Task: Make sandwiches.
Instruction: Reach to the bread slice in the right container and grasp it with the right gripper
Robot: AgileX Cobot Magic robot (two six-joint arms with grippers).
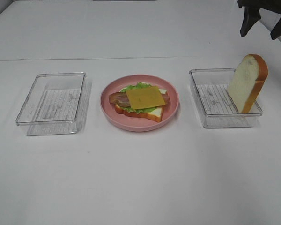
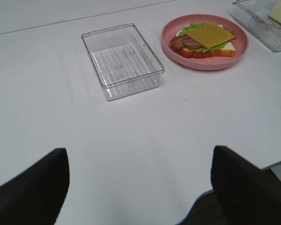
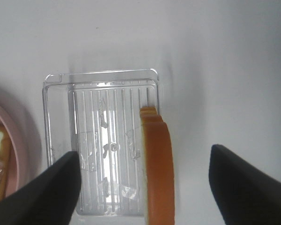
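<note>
Above the table, both my grippers stand wide, holding nothing: left gripper (image 2: 139,187), right gripper (image 3: 143,180). Open-faced sandwich (image 1: 141,102) sits on pink plate (image 1: 170,116), well clear of both. Bread slice (image 1: 247,83) leans in right tray (image 1: 215,121), below right jaws.

A white desk (image 1: 140,187) holds a round pink plate (image 1: 108,112) in the middle. A see-through box (image 1: 52,103) sits on one side of it, and another see-through box (image 1: 210,105) on the other.
</note>
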